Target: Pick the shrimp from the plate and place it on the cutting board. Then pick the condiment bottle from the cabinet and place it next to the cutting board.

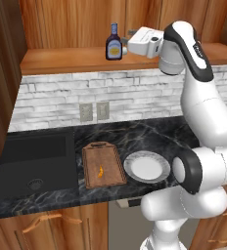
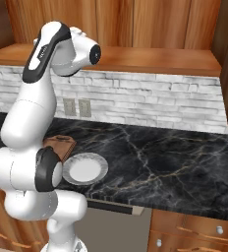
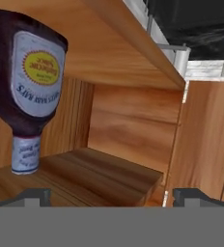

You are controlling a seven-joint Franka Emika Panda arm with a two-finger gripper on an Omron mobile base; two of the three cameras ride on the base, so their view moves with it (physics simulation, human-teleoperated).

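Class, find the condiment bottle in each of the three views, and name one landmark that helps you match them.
Left base view: the condiment bottle stands upright on the cabinet ledge, top centre, left of the hand.
Right base view: not visible; the arm stands where it would be.
Hand view: upper left, appearing upside down.
Shared landmark: the wooden cabinet ledge.

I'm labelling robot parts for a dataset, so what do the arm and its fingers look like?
The arm is made of glossy white, rounded segments with dark grey to black bands and round caps at the joints. The hand is a boxy white block. The fingers are small, dark grey, square-ended tips. No cables are visible, but small markings show on the upper arm's black band.
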